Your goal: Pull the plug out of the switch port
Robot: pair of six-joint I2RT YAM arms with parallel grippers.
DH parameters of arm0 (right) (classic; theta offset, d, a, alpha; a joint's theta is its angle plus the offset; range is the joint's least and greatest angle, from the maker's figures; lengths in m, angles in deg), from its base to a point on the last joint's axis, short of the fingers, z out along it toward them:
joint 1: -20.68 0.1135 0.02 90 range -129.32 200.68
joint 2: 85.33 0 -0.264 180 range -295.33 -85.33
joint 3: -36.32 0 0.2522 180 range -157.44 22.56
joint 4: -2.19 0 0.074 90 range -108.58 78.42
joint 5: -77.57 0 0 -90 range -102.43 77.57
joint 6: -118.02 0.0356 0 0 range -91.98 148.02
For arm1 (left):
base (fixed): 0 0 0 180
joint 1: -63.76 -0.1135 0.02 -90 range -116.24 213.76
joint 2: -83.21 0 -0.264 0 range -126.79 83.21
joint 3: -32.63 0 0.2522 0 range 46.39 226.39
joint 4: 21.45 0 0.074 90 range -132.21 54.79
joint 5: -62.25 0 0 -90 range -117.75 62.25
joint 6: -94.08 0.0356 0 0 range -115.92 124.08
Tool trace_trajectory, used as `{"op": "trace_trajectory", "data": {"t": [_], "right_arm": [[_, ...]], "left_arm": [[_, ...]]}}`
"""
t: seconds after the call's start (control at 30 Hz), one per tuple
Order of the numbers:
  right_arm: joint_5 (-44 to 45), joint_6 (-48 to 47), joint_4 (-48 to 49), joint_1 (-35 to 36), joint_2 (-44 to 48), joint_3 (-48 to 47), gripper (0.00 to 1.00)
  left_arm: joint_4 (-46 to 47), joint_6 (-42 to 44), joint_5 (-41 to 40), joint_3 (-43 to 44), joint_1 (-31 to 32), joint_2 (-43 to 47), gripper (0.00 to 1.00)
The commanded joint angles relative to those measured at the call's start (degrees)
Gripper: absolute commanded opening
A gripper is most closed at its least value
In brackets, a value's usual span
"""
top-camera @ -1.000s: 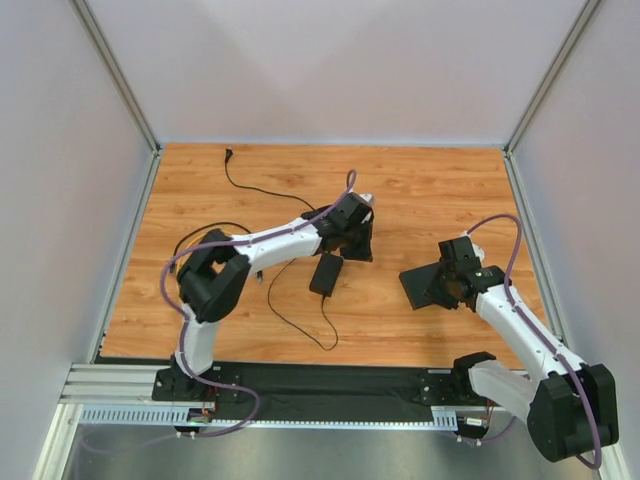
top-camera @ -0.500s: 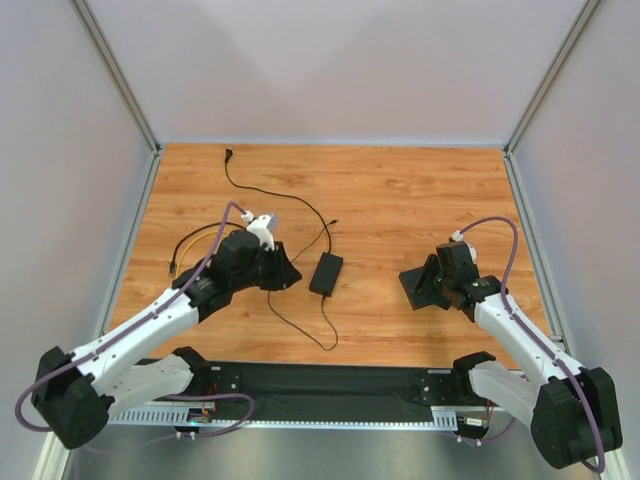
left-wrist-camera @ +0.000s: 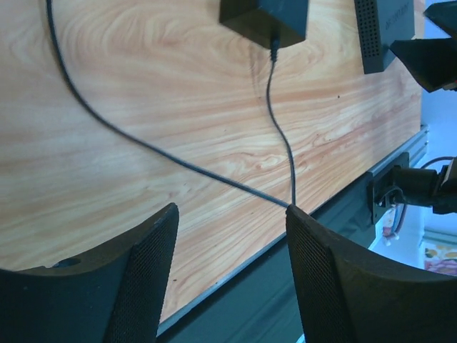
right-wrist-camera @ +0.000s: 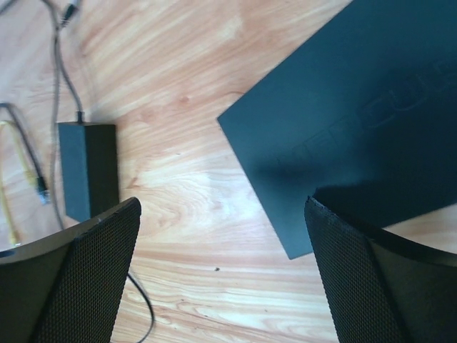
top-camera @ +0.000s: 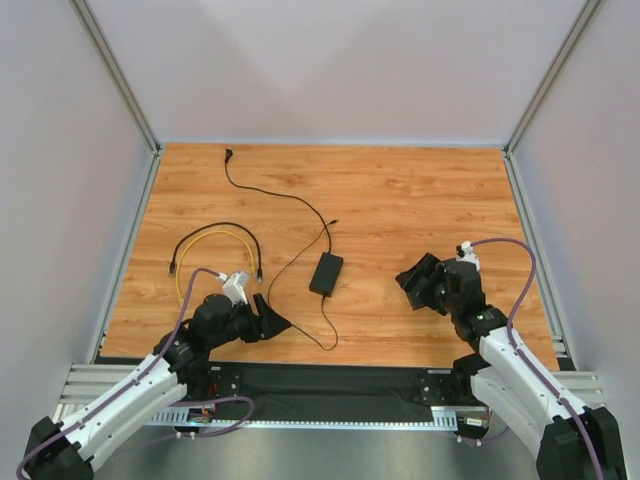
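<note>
Left pincer [top-camera: 270,322] hangs low near the front edge of the worktop [top-camera: 420,190], on my left side. In the left wrist view its fingers [left-wrist-camera: 143,279] stand wide apart with nothing between them, only bare wood and a thin black cable [left-wrist-camera: 282,136] running under the gap.

Right pincer [top-camera: 432,284] sits over the right half of the worktop, above the near edge of the switch [top-camera: 412,276]. It is released as well: the two mesh pads [right-wrist-camera: 86,279] are spread, and a corner of the switch [right-wrist-camera: 357,121] lies below, close to one pad. I cannot tell whether that pad touches it.

The switch is a flat black slab lying on the wood, turned at an angle to the worktop's edges.

Adapter brick [top-camera: 326,273] lies near the middle, well apart from the switch, its thin cables trailing toward the back and front.

Yellow cable [top-camera: 215,235] loops on the left, far from the switch. A small dark plug [right-wrist-camera: 41,189] on a cable end lies loose on the wood near the brick, touching no port.
</note>
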Motion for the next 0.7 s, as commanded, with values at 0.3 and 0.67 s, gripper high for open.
{"op": "trace_trajectory", "data": {"t": [0.3, 0.67], "right_arm": [[-0.6, 16.4, -1.6, 0.5, 35.7, 20.2, 1.00], [3.6, 18.9, -11.3, 0.5, 48.7, 22.6, 1.00]], "left_arm": [[-4.4, -7.3, 1.0, -7.5, -0.2, 31.2, 0.72], [3.4, -10.9, 4.6, -13.2, -0.1, 32.6, 0.72]]}}
